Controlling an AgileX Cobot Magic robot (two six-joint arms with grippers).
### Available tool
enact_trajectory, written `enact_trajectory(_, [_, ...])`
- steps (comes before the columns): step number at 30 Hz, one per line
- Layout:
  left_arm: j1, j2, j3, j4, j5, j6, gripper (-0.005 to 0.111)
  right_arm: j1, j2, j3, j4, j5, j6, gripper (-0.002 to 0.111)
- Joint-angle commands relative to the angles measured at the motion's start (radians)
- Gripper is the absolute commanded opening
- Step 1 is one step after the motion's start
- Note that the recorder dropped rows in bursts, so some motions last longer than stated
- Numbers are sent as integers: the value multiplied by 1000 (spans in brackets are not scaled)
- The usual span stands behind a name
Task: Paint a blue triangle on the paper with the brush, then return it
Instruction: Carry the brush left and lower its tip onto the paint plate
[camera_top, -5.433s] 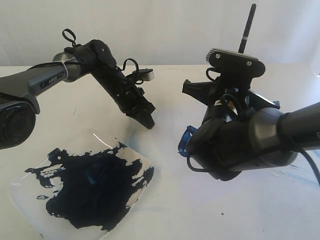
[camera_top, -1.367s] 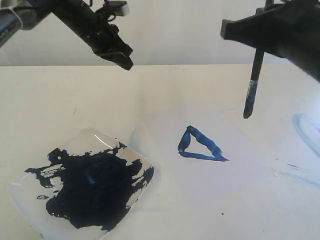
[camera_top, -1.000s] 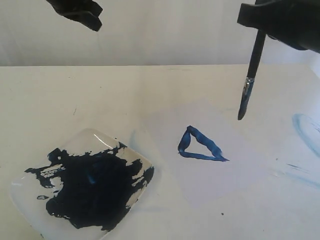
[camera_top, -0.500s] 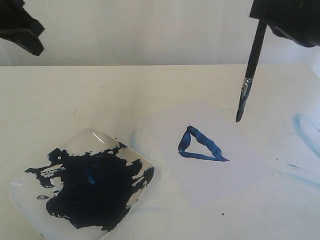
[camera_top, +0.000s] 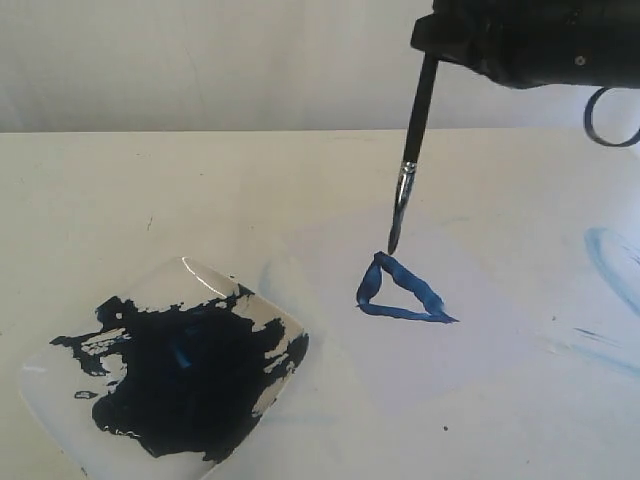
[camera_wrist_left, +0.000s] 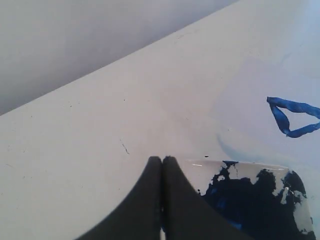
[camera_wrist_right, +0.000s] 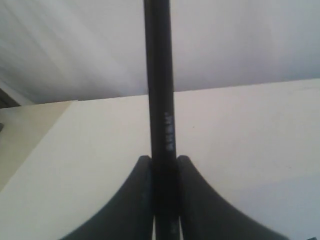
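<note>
Our left gripper (camera_wrist_left: 162, 161) is pinched shut, empty, high above the table. Farther on, the blue triangle (camera_top: 408, 283) sits on the paper (camera_top: 480, 345), below our right gripper (camera_wrist_right: 162, 161), which squeezes the brush (camera_top: 416, 125). The tip hangs well above the paper. We should carry it left, then lower it to the paint plate.

The brush (camera_top: 418, 110) had a smooth, faintly glossy black handle and a shiny metal ferrule (camera_top: 404, 183). The right fingers (camera_wrist_right: 137, 205) looked matt black and smooth. The paper (camera_top: 470, 340) was plain and matt, the surface (camera_top: 100, 190) matt cream. The plate (camera_top: 190, 272) was clear glossy plastic, its navy paint puddle (camera_top: 170, 370) wet-looking.
</note>
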Motion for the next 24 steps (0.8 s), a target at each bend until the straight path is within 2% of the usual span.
enact_trajectory(1, [1, -224, 171, -19, 32, -22, 0, -4, 84, -9, 99, 119, 11, 0])
enact_trajectory(4, [1, -370, 319, -23, 32, -23, 0, -2, 179, -9, 271, 251, -114, 0])
enact_trajectory(6, [1, -426, 385, -18, 20, -23, 0, 12, 237, -12, 285, 330, -198, 0])
enact_trajectory(9, [1, -464, 460, -19, -19, -32, 0, 72, 310, -14, 285, 260, -199, 0])
enact_trajectory(18, [1, -474, 466, -48, -24, -49, 0, 195, 455, -103, 285, 151, -188, 0])
enact_trajectory(24, [1, -474, 466, -48, -24, -49, 0, 254, 517, -189, 285, 72, 19, 0])
